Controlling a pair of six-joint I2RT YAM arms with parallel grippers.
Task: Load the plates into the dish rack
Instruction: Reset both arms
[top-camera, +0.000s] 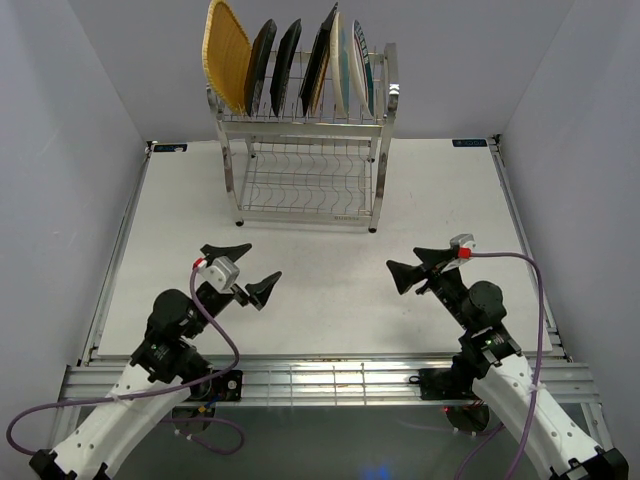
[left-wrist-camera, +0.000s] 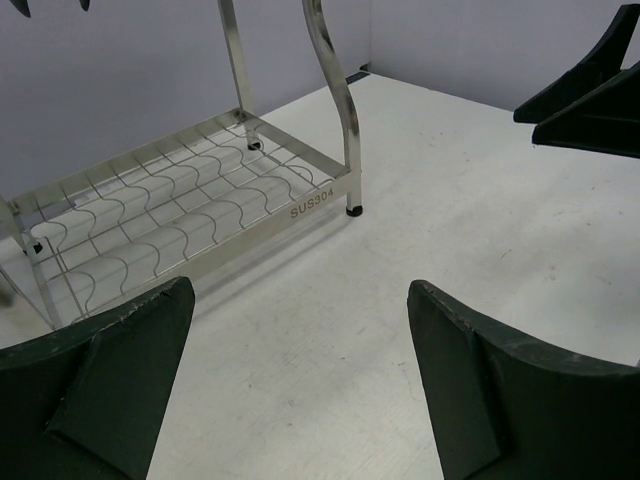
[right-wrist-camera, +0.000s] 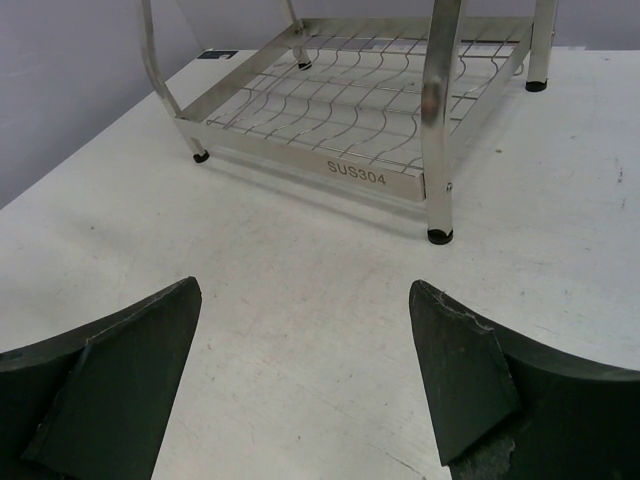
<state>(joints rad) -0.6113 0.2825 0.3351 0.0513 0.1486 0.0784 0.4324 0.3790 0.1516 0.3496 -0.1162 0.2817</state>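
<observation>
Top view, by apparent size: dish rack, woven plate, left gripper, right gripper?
1. dish rack
2. woven plate, seen at a slant, so only narrowly
3. left gripper and right gripper look alike; not ranked

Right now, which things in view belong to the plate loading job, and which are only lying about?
For the job:
- plates, standing in the top shelf
- dish rack
- left pincer and right pincer, both open and empty

Only lying about:
- purple cables
- blue labels at the far corners of the table
</observation>
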